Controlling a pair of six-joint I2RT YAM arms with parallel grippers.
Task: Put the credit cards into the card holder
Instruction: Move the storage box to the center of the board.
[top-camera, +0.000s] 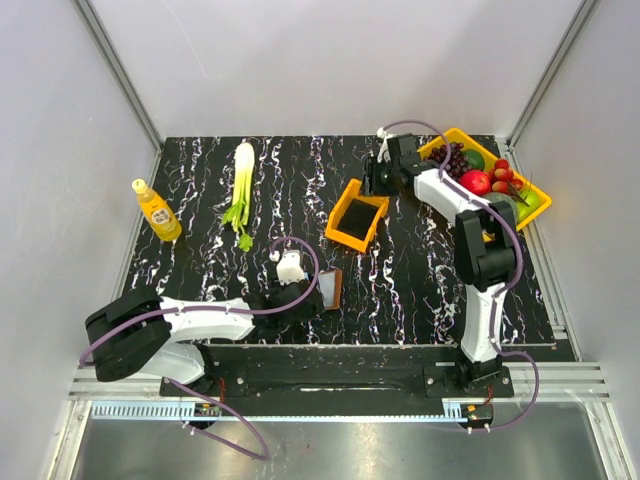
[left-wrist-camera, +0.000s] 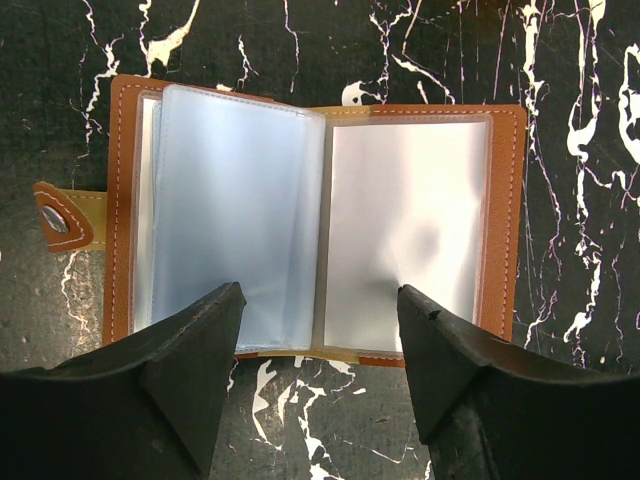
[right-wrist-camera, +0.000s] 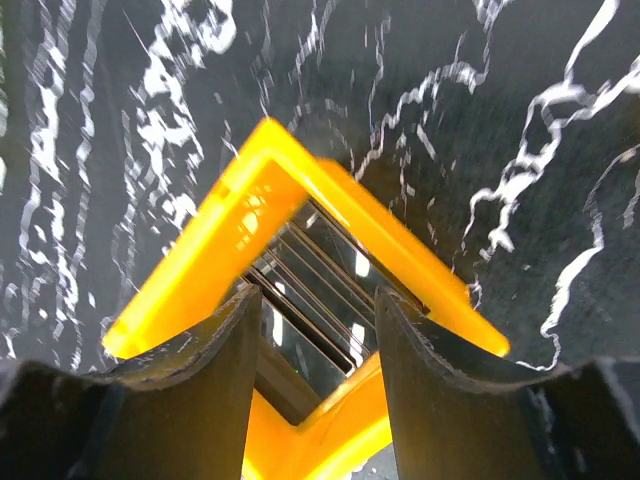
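My right pincer (right-wrist-camera: 318, 305), open and empty, hung straight above the credit cards (right-wrist-camera: 312, 268) standing edgewise in the orange bin (right-wrist-camera: 200, 262). My left pincer (left-wrist-camera: 320, 292), open and empty too, hung over the card holder (left-wrist-camera: 410, 200).

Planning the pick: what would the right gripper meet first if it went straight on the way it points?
Probably the credit cards standing on edge in the orange bin, straight ahead of the open right gripper; depth is unclear.
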